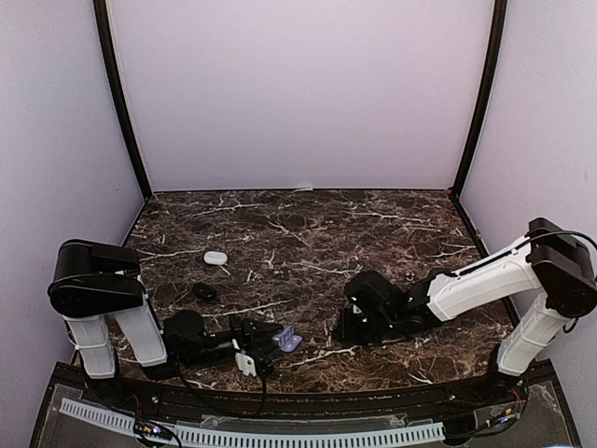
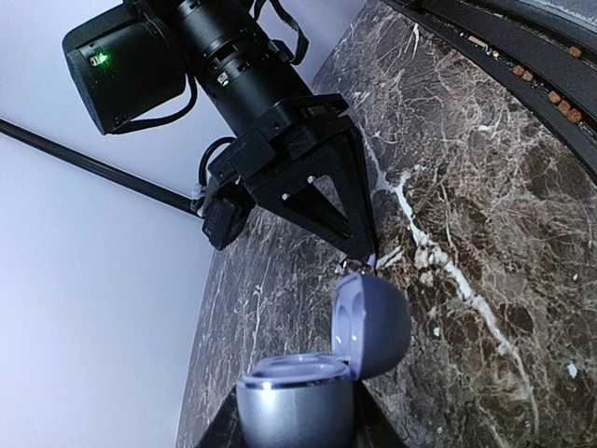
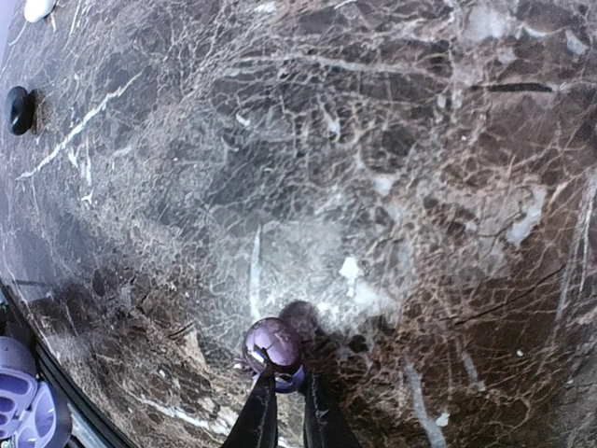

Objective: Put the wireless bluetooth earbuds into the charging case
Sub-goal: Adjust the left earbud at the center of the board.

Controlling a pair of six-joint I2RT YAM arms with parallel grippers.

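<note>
Purple earbud (image 3: 272,347) pinched in the closed tips of the right claw (image 3: 284,378), down at the marble (image 3: 420,187), not yet inserted. Just ahead of those tips, purple charging case (image 2: 308,392), lid open, clamped in the left claw (image 2: 294,425). Apparently no bud seated so far; carrying over and inserting left to do.

Bare dark marble tabletop (image 1: 308,233) lay between the open lilac pebble-shaped case (image 1: 288,340) and the right gripper (image 3: 286,381); a white oval case (image 1: 215,257) and a black oval case (image 1: 204,291) sat well left.
</note>
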